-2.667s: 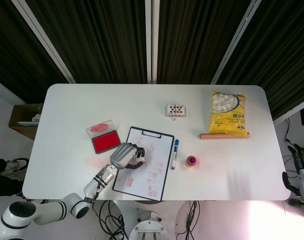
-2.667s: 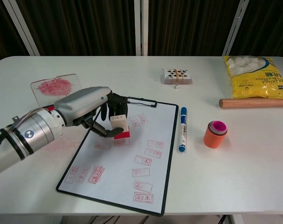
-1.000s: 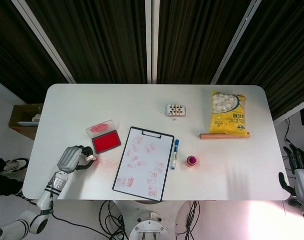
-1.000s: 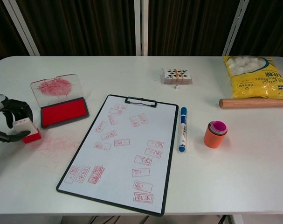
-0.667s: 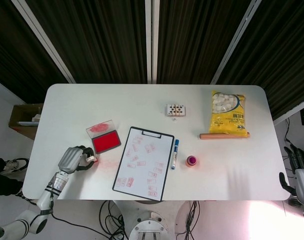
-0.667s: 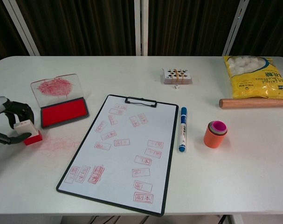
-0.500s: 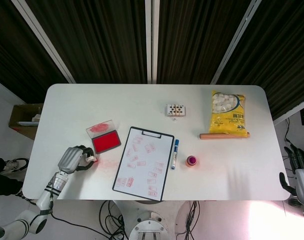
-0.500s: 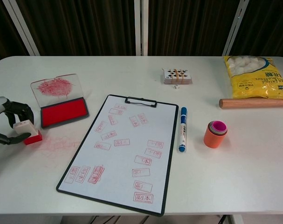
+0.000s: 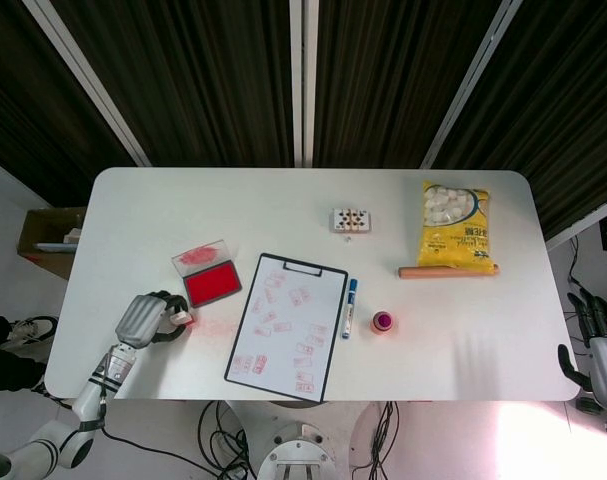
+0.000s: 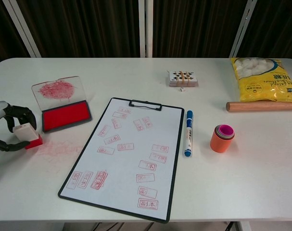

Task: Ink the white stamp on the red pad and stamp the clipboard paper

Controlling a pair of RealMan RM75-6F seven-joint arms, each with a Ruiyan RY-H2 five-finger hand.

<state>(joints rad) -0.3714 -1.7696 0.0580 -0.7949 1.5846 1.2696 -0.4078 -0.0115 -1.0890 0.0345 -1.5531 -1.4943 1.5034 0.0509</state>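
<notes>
Counter point(image 10: 261, 183) layout: clipboard point(image 10: 126, 159) at centre-front, ink pad point(image 10: 66, 115) to its left, stamp point(image 10: 26, 134) w/ left hand point(image 10: 4, 127) further left. Pen point(image 10: 187, 133) just right of clipboard, then cup stack point(image 10: 222, 138). Card deck point(image 10: 183, 78) behind; snack bag point(image 10: 263, 79) & rolling pin point(image 10: 261, 106) back right.

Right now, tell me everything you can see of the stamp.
The stamp is a small block with a white body and a red base. It stands on the table at the near left, slightly tilted, in front of the left corner of the open red pad and beside a smear of red ink on the tabletop. The left hand is wrapped around it, dark fingers curling around its far side and thumb at its near side. Its printing face is hidden.
</notes>
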